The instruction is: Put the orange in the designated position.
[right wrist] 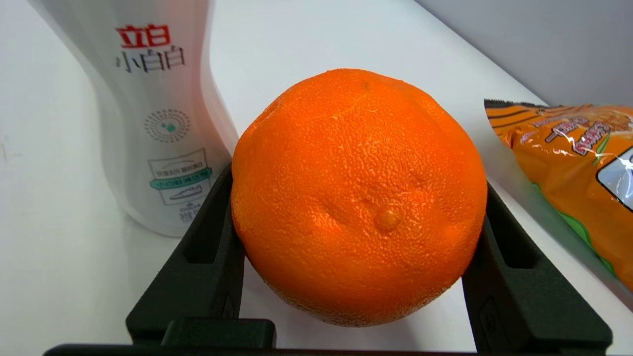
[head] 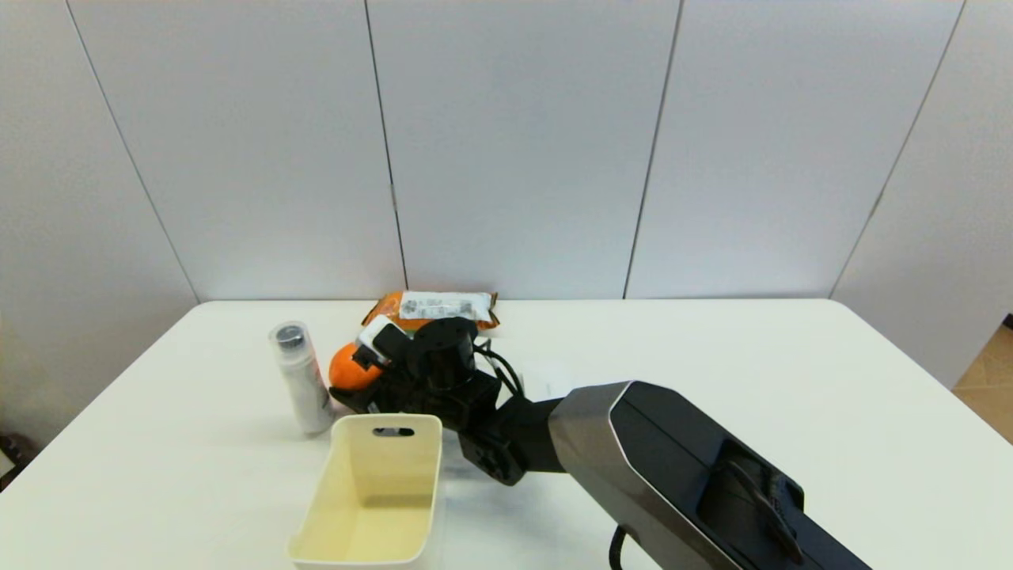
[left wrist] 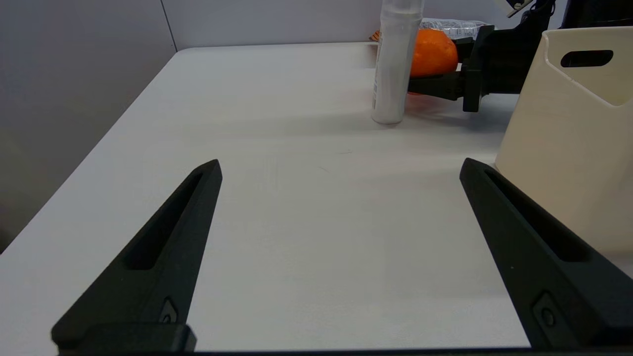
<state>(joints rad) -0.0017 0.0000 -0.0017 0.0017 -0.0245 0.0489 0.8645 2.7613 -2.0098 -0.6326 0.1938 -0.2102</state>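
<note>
**K:** One orange [right wrist: 358, 198], sitting between the right gripper's [right wrist: 356, 277] two fingers [right wrist: 210, 257]. Right wrist view shows both black fingers pressed against its sides, so it's clamped on the fruit. Can't tell from that view if the orange is lifted or resting on the table [right wrist: 59, 257].

**M:** Head view?

**K:** Most of the orange [head: 348, 368] shows there, the gripper covers only its right edge. It's at the far left-centre of the table [head: 712, 372], just beside the white bottle [head: 303, 380], with the snack packet [head: 434, 309] behind it toward the wall.

**M:** Left wrist add anything?

**K:** Side-on look: orange [left wrist: 432, 52] partly behind the bottle [left wrist: 395, 64], with a black finger under its lower edge and a faint orange reflection on the tabletop below. Cream bin [left wrist: 568, 128] is right beside that, nearer the robot.

**M:** Arm pose?

**K:** Right arm reaches forward and across to the left, forearm low over the table, gripper pointing left toward the bottle, passing just behind the bin's [head: 372, 491] far rim.

**M:** Left arm?

**K:** Left gripper [left wrist: 341, 168] is low over bare table at the left side, fingers spread wide, nothing between them. Not visible in head view.
</note>
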